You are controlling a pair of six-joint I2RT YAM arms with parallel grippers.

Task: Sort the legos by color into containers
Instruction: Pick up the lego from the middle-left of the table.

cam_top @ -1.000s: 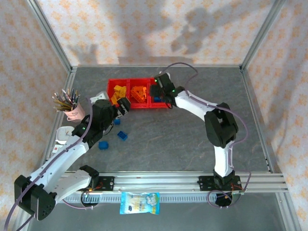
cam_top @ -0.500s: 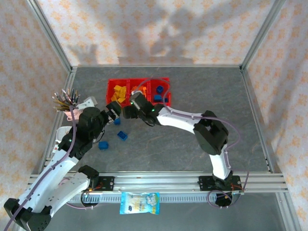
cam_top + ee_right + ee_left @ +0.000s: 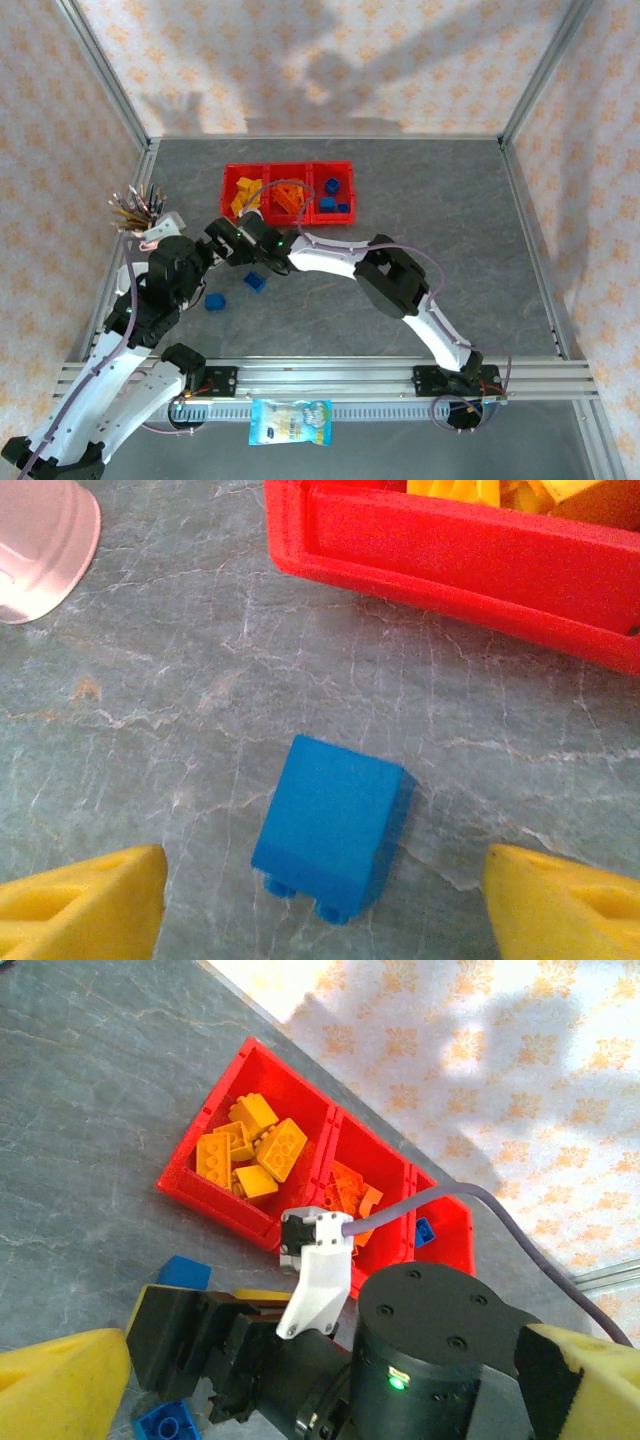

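1. Right fingers (image 3: 90,900) are spread wide and hold nothing; they flank a blue brick (image 3: 335,835) on the desk (image 3: 180,680), just before the red bins (image 3: 450,550)
2. Left fingers (image 3: 60,1385) are wide apart and empty, near the bins' front
3. The bins hold yellow bricks (image 3: 250,1145), orange pieces (image 3: 350,1195) and blue blocks (image 3: 330,195)
4. The packet (image 3: 290,421) has print too small to read

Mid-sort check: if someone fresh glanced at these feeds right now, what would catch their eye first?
First, the red containers at the back of the table, holding legos split by color into yellow, orange and blue. Then the right arm, stretched far across to the left side, with the open right gripper straddling a loose blue brick just in front of the bins.
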